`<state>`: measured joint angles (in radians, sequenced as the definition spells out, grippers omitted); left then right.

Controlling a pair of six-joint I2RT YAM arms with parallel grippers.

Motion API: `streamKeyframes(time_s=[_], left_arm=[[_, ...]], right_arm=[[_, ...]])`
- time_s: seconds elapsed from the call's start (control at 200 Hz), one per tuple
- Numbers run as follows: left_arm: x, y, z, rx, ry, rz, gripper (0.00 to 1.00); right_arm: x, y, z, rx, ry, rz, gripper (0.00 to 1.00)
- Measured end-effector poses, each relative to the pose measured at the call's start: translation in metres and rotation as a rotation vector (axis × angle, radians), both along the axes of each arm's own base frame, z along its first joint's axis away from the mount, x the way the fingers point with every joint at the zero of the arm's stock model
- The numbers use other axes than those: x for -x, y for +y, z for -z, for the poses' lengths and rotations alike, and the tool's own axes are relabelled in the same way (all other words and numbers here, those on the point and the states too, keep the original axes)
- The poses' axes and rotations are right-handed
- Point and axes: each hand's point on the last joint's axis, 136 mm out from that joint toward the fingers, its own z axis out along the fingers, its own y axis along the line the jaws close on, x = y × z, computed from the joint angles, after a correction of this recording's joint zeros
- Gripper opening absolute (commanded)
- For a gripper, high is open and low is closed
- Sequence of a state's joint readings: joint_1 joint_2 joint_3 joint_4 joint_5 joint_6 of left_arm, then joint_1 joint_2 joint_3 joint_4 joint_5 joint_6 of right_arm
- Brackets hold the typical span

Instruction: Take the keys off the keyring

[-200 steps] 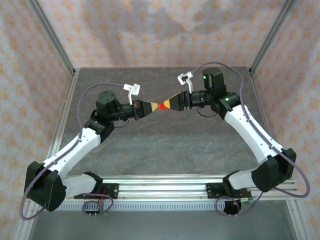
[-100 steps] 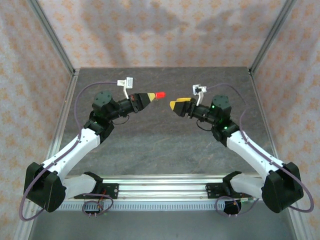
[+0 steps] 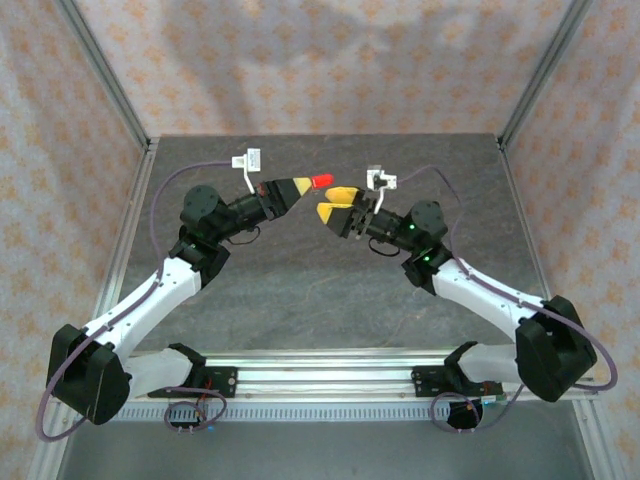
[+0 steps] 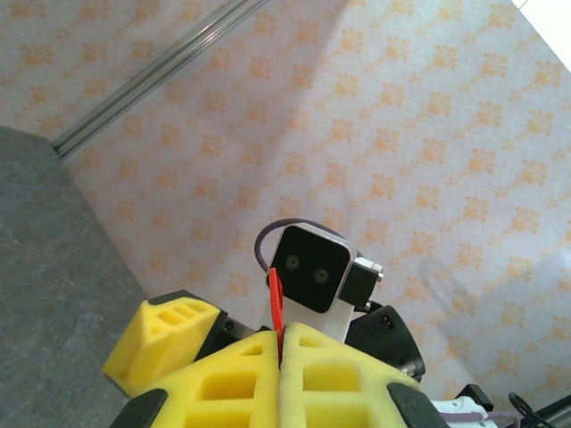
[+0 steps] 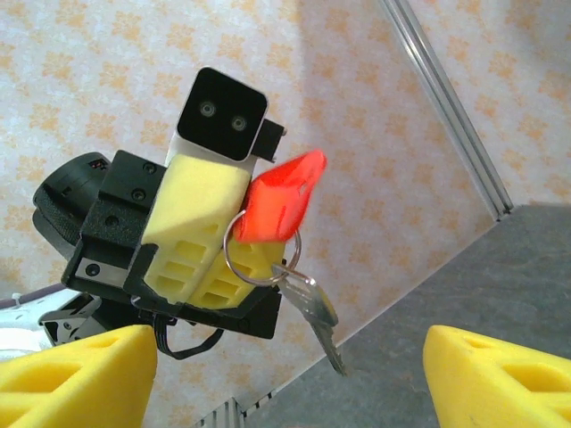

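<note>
Grey table (image 3: 330, 290), floral walls (image 3: 300, 70): left gripper (image 3: 305, 186) pinches the keyring (image 3: 322, 181), right gripper (image 3: 331, 203) gapes empty.

We count grippers: 2, the left gripper (image 3: 305, 184) and the right gripper (image 3: 333, 203) | red tag (image 5: 282, 206): 1 | wire ring (image 5: 226, 257): 1 | key (image 5: 312, 308): at least 1, more we cannot tell | table (image 3: 300, 290): 1

No text, number or brand mark can be read; none is made out on the red keyring (image 5: 281, 198), the key (image 5: 314, 308) or the wrist camera housing (image 5: 221, 114).
</note>
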<state>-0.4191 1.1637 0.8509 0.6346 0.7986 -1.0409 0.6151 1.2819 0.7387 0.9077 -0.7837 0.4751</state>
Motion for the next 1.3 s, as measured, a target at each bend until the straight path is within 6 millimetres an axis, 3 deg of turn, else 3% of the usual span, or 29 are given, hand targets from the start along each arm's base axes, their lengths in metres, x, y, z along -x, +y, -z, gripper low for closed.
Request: streamKeyframes(time_s=[0.485,0.801,1.116,1.296], left_arm=[[0.008,0.003,-0.027,0.094,-0.037,0.012,0.00],[0.015,0.007,-0.045,0.164,-0.071,0.026,0.00],[0.013,0.008,-0.046,0.168,-0.070,0.020,0.00],[0.011,0.007,-0.044,0.169,-0.068,0.017,0.00]], right_arm=[[0.002,0.016,-0.009,-0.058,-0.084,-0.011,0.80],[0.002,0.025,-0.035,-0.148,-0.133,-0.045,0.77],[0.012,0.031,-0.058,-0.208,-0.165,-0.107,0.60],[0.009,0.034,-0.055,-0.219,-0.144,-0.121,0.53]])
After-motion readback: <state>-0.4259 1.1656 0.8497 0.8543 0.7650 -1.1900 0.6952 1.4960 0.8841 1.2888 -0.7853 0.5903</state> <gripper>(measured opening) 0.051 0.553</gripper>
